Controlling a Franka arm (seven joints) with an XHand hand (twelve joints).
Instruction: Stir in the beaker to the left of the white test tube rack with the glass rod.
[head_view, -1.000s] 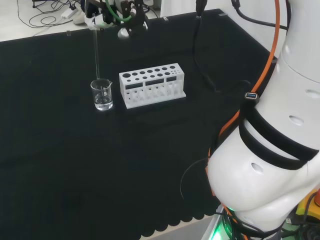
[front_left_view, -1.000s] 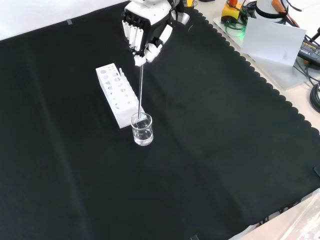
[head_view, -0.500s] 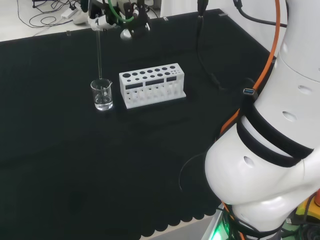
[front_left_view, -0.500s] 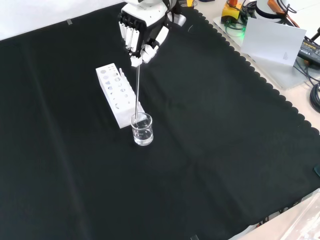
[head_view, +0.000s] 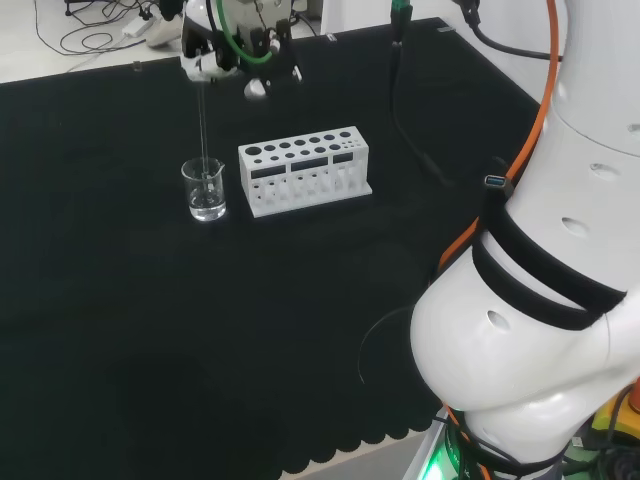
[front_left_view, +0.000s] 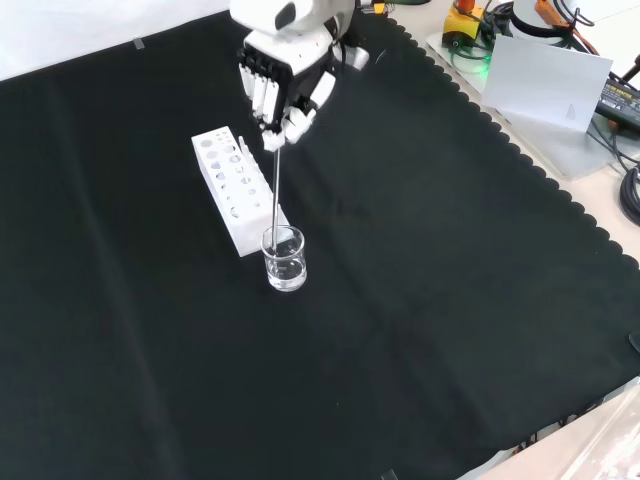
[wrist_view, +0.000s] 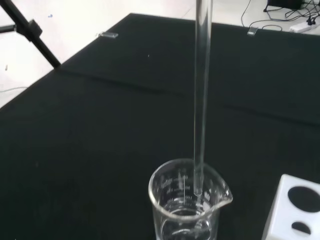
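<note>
Glass rod (front_left_view: 274, 190) hangs upright from the hand (front_left_view: 283, 80), whose fingers are curled round its top end. Its lower tip sits just inside the rim of the beaker (front_left_view: 284, 258), above the clear liquid as the wrist view shows. That beaker stands on the black cloth (front_left_view: 450, 250) just beside the white rack (front_left_view: 232, 185).

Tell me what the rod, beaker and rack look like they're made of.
Glass rod: clear and glossy, the cloth shows through it; glass, possibly plastic.
Beaker: transparent with printed graduations and a pour spout; glass or clear plastic.
Test tube rack: opaque matte white, even colour; probably plastic.
</note>
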